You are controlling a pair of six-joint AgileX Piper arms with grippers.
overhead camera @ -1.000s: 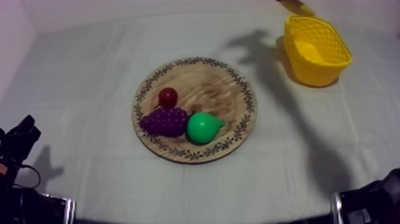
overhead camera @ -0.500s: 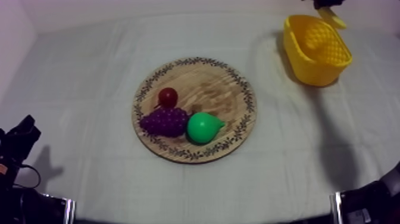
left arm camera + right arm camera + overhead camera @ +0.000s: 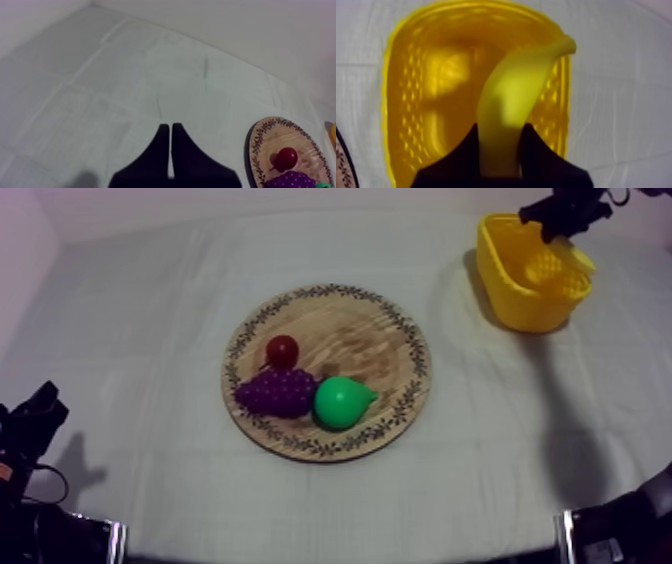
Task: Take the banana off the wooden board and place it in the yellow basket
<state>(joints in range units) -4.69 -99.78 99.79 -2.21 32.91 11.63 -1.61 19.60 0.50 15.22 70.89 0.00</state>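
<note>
The banana (image 3: 508, 105) is held upright between the black fingers of my right gripper (image 3: 501, 130), which is shut on it. It hangs over the open yellow basket (image 3: 431, 85), above the basket's right half. In the top view the right gripper (image 3: 562, 215) is above the basket (image 3: 520, 288) at the far right of the table. The round wooden board (image 3: 390, 338) lies mid-table. My left gripper (image 3: 171, 145) is shut on nothing, its fingers together as a narrow wedge over bare cloth, and rests low at the left (image 3: 35, 418).
On the board lie a small red fruit (image 3: 283, 350), a bunch of purple grapes (image 3: 275, 391) and a green pear (image 3: 342, 401). The left wrist view catches the board's edge (image 3: 260, 145) with the red fruit (image 3: 286, 157). The back wall stands just behind the basket.
My right gripper has come down and slightly to the right with the banana, from beyond the basket's far edge to directly over its opening. The left arm and the board's fruit have not moved.
</note>
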